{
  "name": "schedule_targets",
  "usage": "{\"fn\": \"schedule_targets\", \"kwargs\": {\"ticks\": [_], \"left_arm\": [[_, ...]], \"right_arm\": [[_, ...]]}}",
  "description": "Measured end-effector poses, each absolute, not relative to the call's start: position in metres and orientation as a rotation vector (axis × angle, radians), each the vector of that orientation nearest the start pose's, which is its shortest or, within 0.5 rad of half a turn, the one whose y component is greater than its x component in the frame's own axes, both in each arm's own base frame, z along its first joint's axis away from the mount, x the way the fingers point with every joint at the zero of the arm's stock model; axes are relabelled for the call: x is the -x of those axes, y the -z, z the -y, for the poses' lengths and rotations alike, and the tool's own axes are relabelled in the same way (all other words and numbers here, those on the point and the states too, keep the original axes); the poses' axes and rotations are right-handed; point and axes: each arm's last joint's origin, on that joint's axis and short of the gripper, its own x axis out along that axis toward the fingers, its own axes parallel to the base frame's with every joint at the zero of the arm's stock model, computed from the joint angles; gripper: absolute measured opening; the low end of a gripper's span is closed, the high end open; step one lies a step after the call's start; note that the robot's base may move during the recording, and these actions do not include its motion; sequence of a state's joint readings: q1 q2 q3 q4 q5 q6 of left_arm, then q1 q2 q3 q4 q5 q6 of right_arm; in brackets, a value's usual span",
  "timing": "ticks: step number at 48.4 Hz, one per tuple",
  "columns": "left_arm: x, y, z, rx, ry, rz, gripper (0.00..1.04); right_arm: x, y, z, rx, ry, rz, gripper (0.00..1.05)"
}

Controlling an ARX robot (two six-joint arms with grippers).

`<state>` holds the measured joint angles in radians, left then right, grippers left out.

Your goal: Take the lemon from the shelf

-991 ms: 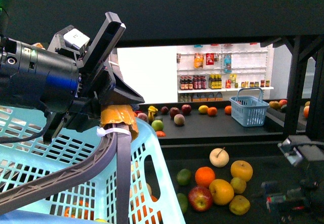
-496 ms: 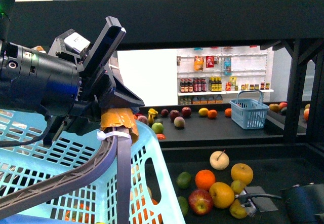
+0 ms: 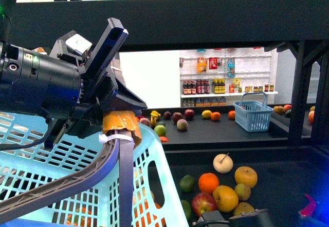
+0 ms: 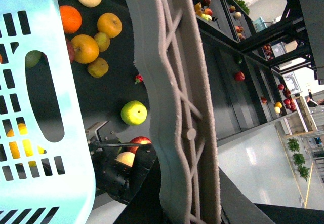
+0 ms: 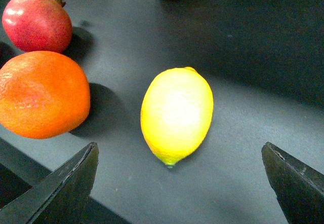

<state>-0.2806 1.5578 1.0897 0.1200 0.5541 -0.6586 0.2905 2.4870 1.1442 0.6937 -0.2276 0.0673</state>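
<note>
Lemon point(image 5: 176, 115) on shelf point(image 5: 253, 57), untouched, centred between tips of wide-spread right end effector point(image 5: 177, 145).

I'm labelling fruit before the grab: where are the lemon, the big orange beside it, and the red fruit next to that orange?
lemon point(image 5: 176, 115), right wrist view, middle of its yellow skin.
orange point(image 5: 43, 93), right wrist view, centre of its peel.
red fruit point(image 5: 37, 23), right wrist view, middle of its skin.
</note>
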Motion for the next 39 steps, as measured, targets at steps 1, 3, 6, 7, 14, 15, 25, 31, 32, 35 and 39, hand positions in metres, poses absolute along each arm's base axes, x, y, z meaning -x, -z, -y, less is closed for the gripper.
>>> {"fn": "schedule_targets", "kwargs": {"ticks": [1, 3, 6, 7, 14, 15, 25, 31, 32, 35, 39], "left_arm": [[-0.331, -0.279, 0.111, 0.662, 0.680, -0.615, 0.09], [-0.331, -0.279, 0.111, 0.661, 0.680, -0.615, 0.09], [-0.331, -0.279, 0.111, 0.662, 0.680, -0.615, 0.09], [-0.331, -0.279, 0.111, 0.662, 0.680, -0.615, 0.09], [-0.331, -0.279, 0.111, 0.661, 0.680, -0.615, 0.09], [-0.331, -0.279, 0.111, 0.662, 0.680, -0.615, 0.09], [-0.331, -0.279, 0.111, 0.662, 0.681, -0.615, 0.09], [-0.331, -0.279, 0.111, 0.662, 0.680, -0.615, 0.09], [-0.331, -0.279, 0.111, 0.661, 0.681, -0.615, 0.09], [-0.331, -0.279, 0.111, 0.661, 0.680, -0.615, 0.09], [-0.331, -0.279, 0.111, 0.662, 0.680, -0.615, 0.09]], "right_arm": [[-0.402, 0.020, -0.129, -0.036, -0.479, -0.669, 0.97], [-0.403, 0.022, -0.132, -0.025, -0.484, -0.668, 0.97], [-0.406, 0.026, -0.137, -0.001, -0.488, -0.663, 0.97], [-0.407, 0.028, -0.138, 0.008, -0.490, -0.661, 0.97], [-0.411, 0.040, -0.146, 0.048, -0.502, -0.661, 0.97], [-0.412, 0.041, -0.146, 0.050, -0.503, -0.661, 0.97], [-0.420, 0.059, -0.155, 0.094, -0.508, -0.672, 0.97], [-0.427, 0.064, -0.161, 0.112, -0.509, -0.674, 0.97], [-0.427, 0.065, -0.162, 0.113, -0.510, -0.674, 0.97], [-0.430, 0.067, -0.165, 0.123, -0.512, -0.673, 0.97], [-0.435, 0.069, -0.169, 0.149, -0.512, -0.671, 0.97]]}}
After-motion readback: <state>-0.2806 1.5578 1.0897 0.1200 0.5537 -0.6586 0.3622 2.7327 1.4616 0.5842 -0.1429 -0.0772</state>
